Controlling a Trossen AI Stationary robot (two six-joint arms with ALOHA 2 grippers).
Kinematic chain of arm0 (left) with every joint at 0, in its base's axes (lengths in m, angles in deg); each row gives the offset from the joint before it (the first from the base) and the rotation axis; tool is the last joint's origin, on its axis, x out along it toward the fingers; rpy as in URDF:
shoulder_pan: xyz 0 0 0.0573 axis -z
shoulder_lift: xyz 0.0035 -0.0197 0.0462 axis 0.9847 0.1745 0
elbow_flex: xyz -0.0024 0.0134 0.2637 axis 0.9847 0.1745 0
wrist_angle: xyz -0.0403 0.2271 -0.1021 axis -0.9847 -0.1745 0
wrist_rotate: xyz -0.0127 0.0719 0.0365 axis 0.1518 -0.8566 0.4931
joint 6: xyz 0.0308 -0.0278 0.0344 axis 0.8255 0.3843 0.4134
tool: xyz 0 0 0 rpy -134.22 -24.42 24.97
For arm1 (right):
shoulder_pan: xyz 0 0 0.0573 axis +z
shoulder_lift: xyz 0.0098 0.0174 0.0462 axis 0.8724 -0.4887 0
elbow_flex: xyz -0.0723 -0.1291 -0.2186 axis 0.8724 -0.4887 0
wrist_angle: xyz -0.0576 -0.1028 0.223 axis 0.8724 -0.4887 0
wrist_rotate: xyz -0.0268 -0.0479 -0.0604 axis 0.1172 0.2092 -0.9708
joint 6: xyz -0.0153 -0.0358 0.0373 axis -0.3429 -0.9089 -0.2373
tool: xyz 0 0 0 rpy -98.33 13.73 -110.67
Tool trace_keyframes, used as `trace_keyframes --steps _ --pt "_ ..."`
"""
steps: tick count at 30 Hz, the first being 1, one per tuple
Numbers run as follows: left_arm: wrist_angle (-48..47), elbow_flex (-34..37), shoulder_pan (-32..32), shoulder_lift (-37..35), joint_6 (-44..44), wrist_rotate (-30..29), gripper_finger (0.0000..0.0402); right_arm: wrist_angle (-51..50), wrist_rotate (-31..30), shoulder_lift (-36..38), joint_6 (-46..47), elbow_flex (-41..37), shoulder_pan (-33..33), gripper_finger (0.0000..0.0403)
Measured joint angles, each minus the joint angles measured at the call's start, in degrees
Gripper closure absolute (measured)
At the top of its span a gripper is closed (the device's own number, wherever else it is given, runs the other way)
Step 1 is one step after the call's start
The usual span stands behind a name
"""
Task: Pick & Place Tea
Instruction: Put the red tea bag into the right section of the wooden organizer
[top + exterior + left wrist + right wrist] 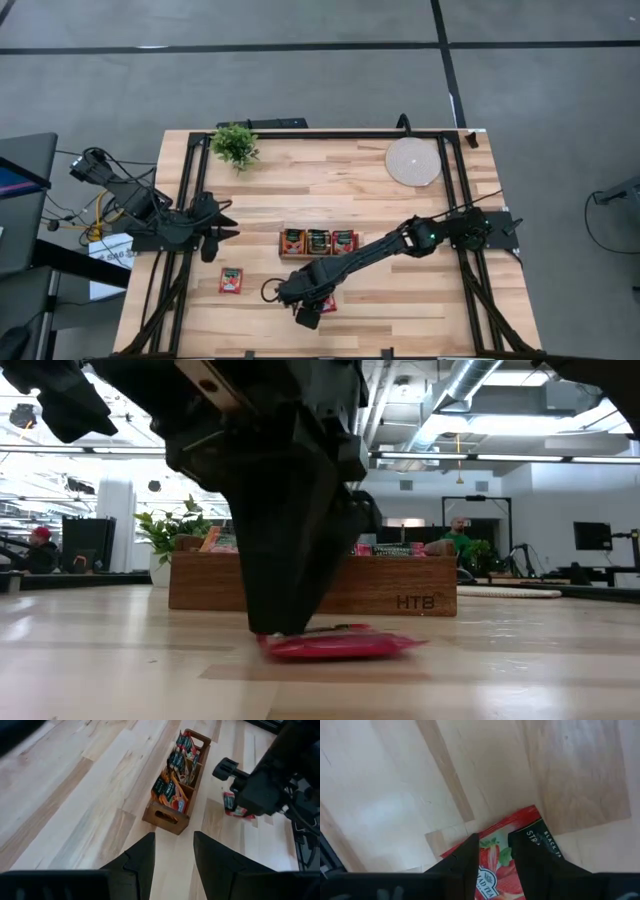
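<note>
2 tools: we see our right tool [492, 862] straddling a flat red tea sachet [500, 855] on the tabletop [350, 190], fingers apart; left tool [172, 865] apart, idle.

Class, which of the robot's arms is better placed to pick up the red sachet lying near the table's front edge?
The right. Its hand is already down on that red sachet, fingers straddling it. The left hand waits near the table's left edge, closer to another sachet.

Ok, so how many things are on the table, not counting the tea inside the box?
Loose red tea sachets: 2
Wooden tray: 1
Potted plant: 1
Round mat: 1
Total: 5
</note>
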Motion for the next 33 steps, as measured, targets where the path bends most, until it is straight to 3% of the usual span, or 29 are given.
trace_keyframes --steps 17,25,33 --pt "0.01 0.00 0.00 0.00 0.00 1.38 0.0276 -15.19 -1.46 0.19 3.37 -0.86 1.21 0.0292" --pt "0.01 0.00 0.00 -0.02 0.00 1.46 0.0276 -17.56 -1.74 1.91 3.95 -0.18 2.28 0.0292" --pt "0.02 0.00 0.00 0.00 0.00 1.51 0.0276 -22.51 -9.34 9.38 5.54 0.15 2.84 0.0292"
